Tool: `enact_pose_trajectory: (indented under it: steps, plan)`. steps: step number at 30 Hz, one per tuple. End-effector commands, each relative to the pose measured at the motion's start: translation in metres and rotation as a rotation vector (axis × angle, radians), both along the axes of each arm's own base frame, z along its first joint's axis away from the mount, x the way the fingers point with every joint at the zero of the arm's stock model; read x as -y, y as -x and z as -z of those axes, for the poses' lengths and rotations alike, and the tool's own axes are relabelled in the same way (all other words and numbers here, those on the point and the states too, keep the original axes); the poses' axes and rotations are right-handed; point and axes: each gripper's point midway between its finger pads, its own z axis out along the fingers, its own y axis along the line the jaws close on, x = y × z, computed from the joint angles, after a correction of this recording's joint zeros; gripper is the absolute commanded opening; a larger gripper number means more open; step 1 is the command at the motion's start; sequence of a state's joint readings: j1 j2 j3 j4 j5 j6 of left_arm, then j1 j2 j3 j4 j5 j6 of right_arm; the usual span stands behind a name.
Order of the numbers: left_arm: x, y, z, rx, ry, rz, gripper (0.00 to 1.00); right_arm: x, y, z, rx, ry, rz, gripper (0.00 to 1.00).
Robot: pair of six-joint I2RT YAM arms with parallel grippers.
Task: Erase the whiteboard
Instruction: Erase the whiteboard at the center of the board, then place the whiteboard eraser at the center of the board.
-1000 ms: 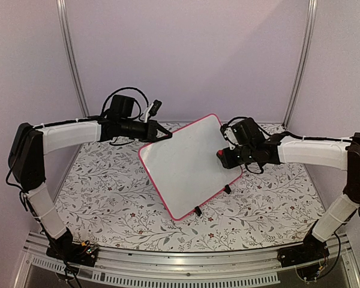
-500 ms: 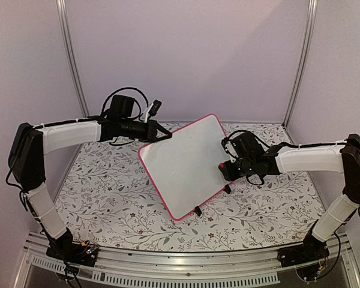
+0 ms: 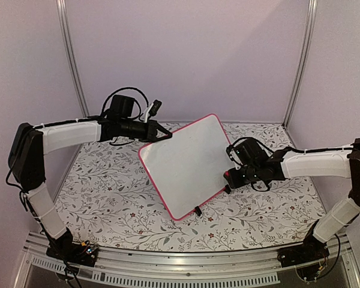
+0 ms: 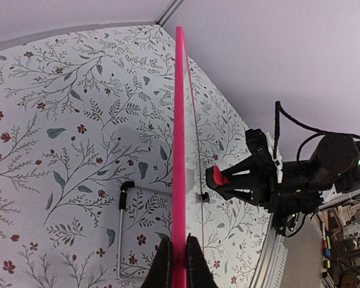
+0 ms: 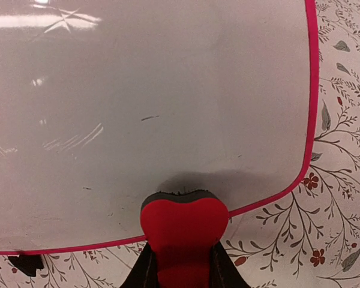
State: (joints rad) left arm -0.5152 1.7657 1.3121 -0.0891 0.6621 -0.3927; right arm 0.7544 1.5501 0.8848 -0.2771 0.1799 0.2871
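The flowery counter (image 3: 108,192) fills the low part of the top view. The whiteboard (image 3: 189,165) sits in the middle of that view, tipped up. Its low corner with the black clip feet (image 3: 198,210) is nearest. At its right edge, the right fingers (image 5: 145,273) pinch a red eraser (image 5: 184,225), set at the board's rim. A few tiny dark marks are left. Farther back, at the board's upper left edge, the left fingers (image 4: 164,267) are pressed tight on the pink rim. The board looks light, thin and stiff, with a slippery face, so the rim is the best place to hold. It may wobble when rubbed hard.
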Motion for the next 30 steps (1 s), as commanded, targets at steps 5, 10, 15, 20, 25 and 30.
enact_pose_trajectory:
  steps: [5, 10, 15, 20, 25, 30]
  plan:
    - [0.008, 0.006, 0.019, 0.001, -0.057, 0.009, 0.00, 0.045, -0.028, -0.047, 0.108, -0.040, 0.239, 0.01]
    - [0.008, 0.006, 0.019, 0.000, -0.057, 0.008, 0.01, 0.083, -0.047, -0.044, 0.106, -0.033, 0.360, 0.01]
    - [0.008, 0.006, 0.019, 0.001, -0.058, 0.007, 0.02, 0.117, -0.062, -0.025, 0.073, -0.005, 0.464, 0.02]
    - [0.008, 0.006, 0.019, 0.002, -0.060, 0.007, 0.03, 0.131, -0.075, -0.006, 0.041, -0.011, 0.501, 0.03]
    - [0.007, 0.005, 0.020, 0.001, -0.061, 0.005, 0.04, 0.141, -0.089, 0.008, 0.024, -0.007, 0.519, 0.09]
    - [0.007, 0.004, 0.021, -0.002, -0.059, 0.004, 0.04, 0.136, -0.094, 0.019, 0.001, -0.016, 0.504, 0.22]
